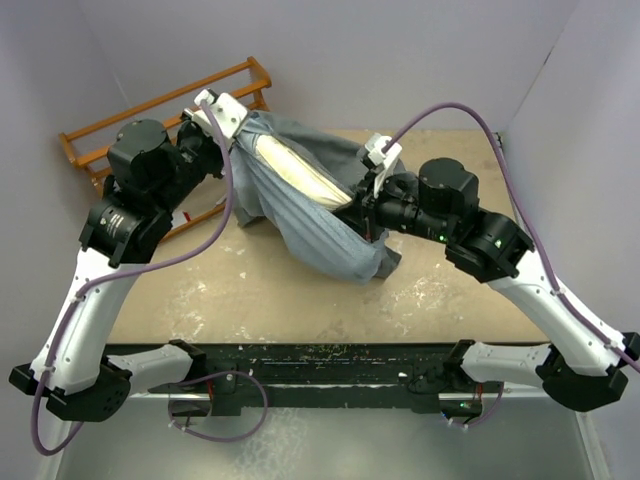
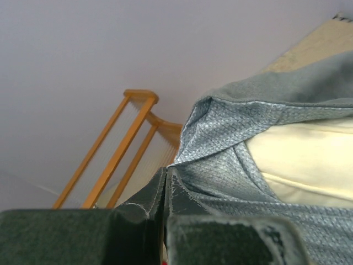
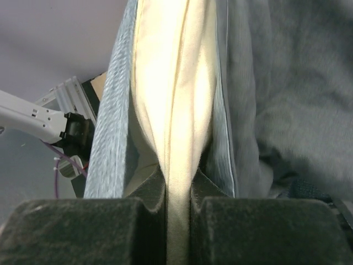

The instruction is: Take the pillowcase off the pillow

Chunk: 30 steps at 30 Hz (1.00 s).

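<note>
Fabric is stretching between 2 robot arms above a sandy-brown bench (image 1: 250, 290). The left fingers (image 2: 140, 207) are pinching together on a hemmed edge of the blue-grey, thin-striped soft fabric pillowcase (image 1: 322, 228). They are holding that edge raised at the far left, just in front of an orange wooden slatted rack (image 1: 160, 112).

The right fingers (image 3: 110, 226) are clamping directly on a fold of the plump cream rectangular pillow (image 1: 298, 168). In the right wrist view, the paler blue-grey inner side of the pillowcase is flanking the gripped cream fold on both sides.

Seen from above, the pillow is showing as a long cream strip through the open mouth of the pillowcase, running between the 2 sets of fingers along the top of the bundle. The rest of the pillowcase is wrapping around it and sagging below in a loose sling. Its lowest folds are bunching under the right wrist, near the middle of the bench; whether they are touching the surface cannot be told.
</note>
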Each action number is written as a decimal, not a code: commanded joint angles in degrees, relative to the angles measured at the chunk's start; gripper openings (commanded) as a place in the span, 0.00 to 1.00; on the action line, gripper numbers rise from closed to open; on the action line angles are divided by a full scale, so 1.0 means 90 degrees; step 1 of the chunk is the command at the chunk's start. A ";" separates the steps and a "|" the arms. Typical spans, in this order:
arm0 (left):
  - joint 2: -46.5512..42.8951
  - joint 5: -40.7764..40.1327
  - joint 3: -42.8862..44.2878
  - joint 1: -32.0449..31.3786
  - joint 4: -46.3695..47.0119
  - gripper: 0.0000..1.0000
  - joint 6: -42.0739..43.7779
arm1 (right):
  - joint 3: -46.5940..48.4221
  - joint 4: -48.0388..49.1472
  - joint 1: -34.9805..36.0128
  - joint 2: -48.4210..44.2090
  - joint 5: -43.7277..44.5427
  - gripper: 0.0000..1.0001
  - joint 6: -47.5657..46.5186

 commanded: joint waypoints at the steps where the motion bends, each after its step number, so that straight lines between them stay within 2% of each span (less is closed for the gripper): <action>1: -0.0082 -0.1585 -0.0203 0.0097 0.0994 0.00 0.0451 | -0.0247 0.0702 -0.0022 -0.0746 -0.0222 0.00 0.0158; 6: -0.0178 -0.1619 -0.0716 0.0105 0.0927 0.00 0.0413 | -0.0612 0.1079 -0.0029 -0.1426 -0.0247 0.00 0.0297; 11: -0.0570 -0.1415 -0.1892 0.0107 0.0785 0.00 0.0105 | -0.0561 0.1444 -0.0029 -0.1801 -0.0262 0.00 0.0422; 14: -0.0884 -0.0690 -0.2600 0.0117 0.0591 0.00 0.0007 | -0.0464 0.1714 -0.0029 -0.1846 0.0037 0.00 0.0525; 18: -0.1204 0.0746 -0.2988 0.0119 -0.0328 0.03 0.0352 | -0.0397 0.2306 -0.0029 -0.1824 0.0404 0.00 0.0611; 19: -0.1265 0.0883 -0.2917 0.0117 -0.0484 0.14 0.0494 | -0.0291 0.2257 -0.0028 -0.1698 0.0321 0.00 0.0614; 21: -0.1332 0.1111 -0.2532 0.0117 -0.0851 0.57 0.0810 | 0.0057 0.2070 -0.0029 -0.1350 0.0118 0.00 0.0613; 22: -0.1340 0.1311 -0.2215 0.0117 -0.1080 0.71 0.0911 | 0.0137 0.2024 -0.0028 -0.1179 0.0031 0.00 0.0610; 24: -0.1236 0.1896 -0.1238 0.0117 -0.1675 0.84 0.0993 | 0.0238 0.2004 -0.0026 -0.0842 -0.0198 0.00 0.0612; 25: -0.1137 0.2179 -0.0705 0.0117 -0.1947 0.88 0.1000 | 0.0318 0.1972 -0.0026 -0.0650 -0.0323 0.00 0.0588; 28: -0.0752 0.2895 0.0863 0.0117 -0.2753 0.91 0.1239 | 0.0719 0.1911 -0.0029 -0.0017 -0.0888 0.00 0.0494; 30: -0.0485 0.3285 0.1623 0.0116 -0.3291 0.92 0.1753 | 0.1134 0.1584 -0.0026 0.0464 -0.1384 0.00 0.0461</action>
